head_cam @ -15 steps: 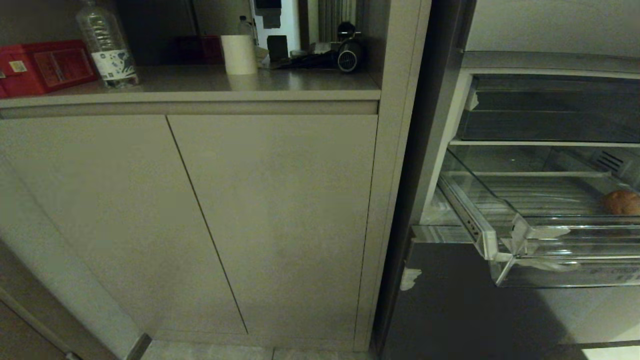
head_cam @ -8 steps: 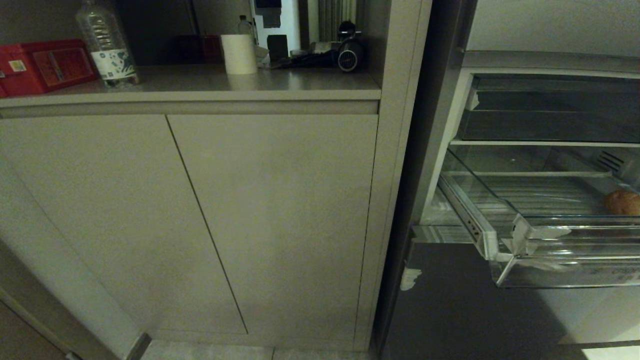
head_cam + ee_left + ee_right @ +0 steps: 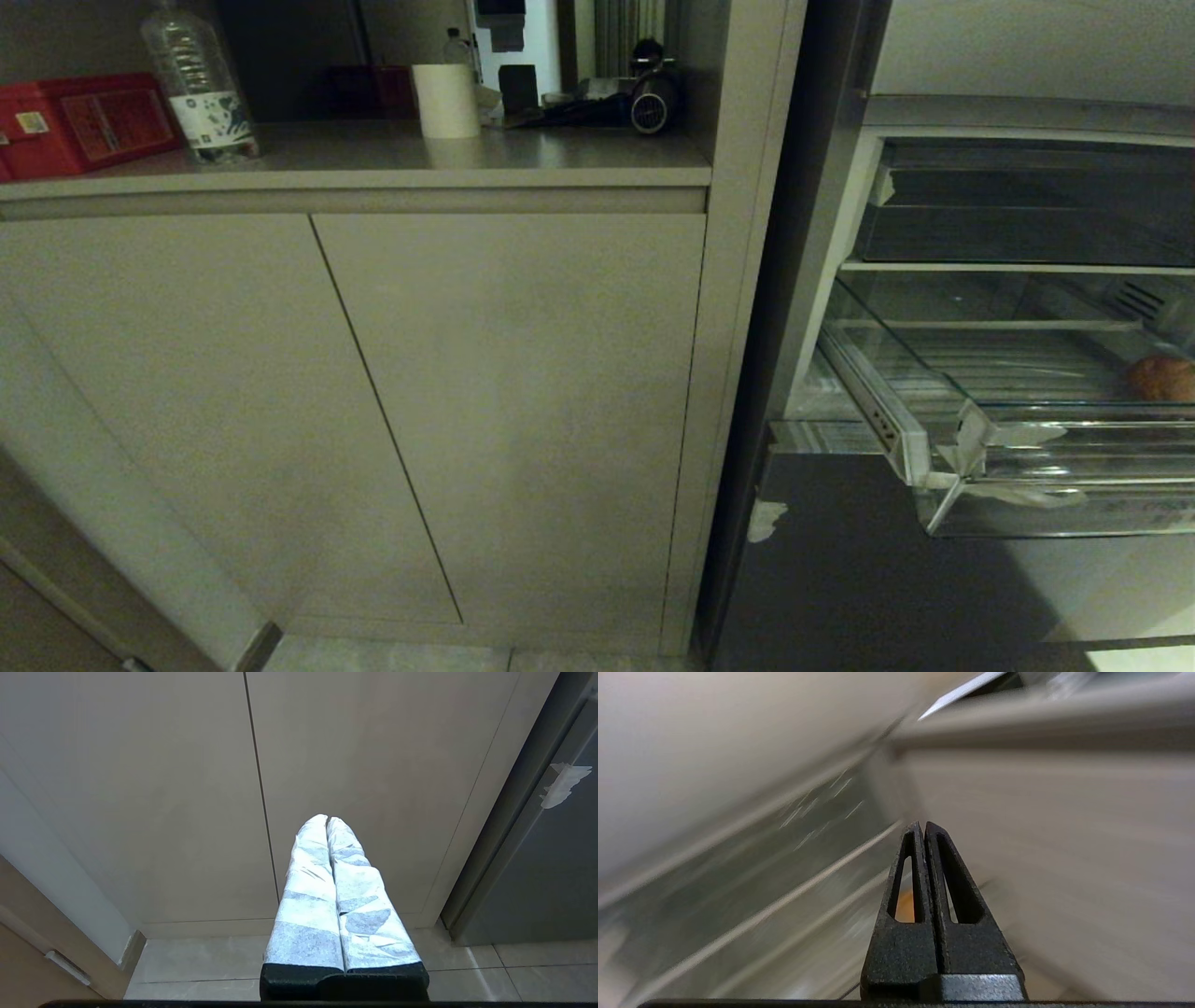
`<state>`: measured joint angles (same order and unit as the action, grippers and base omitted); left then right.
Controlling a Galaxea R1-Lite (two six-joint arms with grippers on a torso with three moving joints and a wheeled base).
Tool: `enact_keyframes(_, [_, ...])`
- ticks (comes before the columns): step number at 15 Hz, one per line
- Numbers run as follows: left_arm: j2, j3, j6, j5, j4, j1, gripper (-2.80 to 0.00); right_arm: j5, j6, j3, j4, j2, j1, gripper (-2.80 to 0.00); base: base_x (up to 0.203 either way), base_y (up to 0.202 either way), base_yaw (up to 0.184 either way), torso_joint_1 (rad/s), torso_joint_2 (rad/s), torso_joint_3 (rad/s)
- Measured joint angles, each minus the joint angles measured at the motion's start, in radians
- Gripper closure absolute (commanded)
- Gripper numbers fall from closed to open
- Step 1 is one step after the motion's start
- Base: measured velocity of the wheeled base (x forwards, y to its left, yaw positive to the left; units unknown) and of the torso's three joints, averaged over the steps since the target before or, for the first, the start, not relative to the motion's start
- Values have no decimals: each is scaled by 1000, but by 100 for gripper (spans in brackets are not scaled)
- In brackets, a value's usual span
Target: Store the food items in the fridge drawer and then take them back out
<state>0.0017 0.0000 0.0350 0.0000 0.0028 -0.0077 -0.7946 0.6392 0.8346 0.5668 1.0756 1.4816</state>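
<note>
At frame edge, fruit [image 3: 1162, 378] partly cut off.

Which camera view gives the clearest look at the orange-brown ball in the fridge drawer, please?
The head view: the orange-brown ball lies in the fridge drawer. The right wrist view gives only an orange blur behind its fingers; the left wrist view shows none.

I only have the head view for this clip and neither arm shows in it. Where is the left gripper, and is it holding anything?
Observer: The left gripper hangs shut and empty before the cabinet doors, above the floor tiles.
Operator: And the right gripper?
Observer: The right gripper is shut on nothing, with blurred clear ribbed plastic beside it.
Operator: Is the fruit near it?
Observer: An orange patch shows through one finger's slot; I cannot tell what it is.
</note>
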Motion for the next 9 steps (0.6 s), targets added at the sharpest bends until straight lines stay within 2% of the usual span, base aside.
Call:
enact_keyframes(1, [0, 0, 0, 0, 0, 0, 0, 20, -33, 11, -50, 11, -97, 0, 0, 0, 0, 0, 0, 0])
enact_keyframes(3, [0, 0, 0, 0, 0, 0, 0, 116, -77, 19, -145, 34, -289, 0, 0, 0, 0, 0, 0, 0])
enact_keyframes(6, [0, 0, 0, 0, 0, 0, 0, 398, -153, 39, -291, 89, -565, 0, 0, 0, 0, 0, 0, 0])
enact_keyframes(8, [0, 0, 0, 0, 0, 0, 0, 576, -196, 107, -381, 165, -664, 0, 0, 0, 0, 0, 0, 0])
enact_keyframes(9, [0, 0, 0, 0, 0, 0, 0, 622, -221, 169, -434, 206, -684, 0, 0, 0, 0, 0, 0, 0])
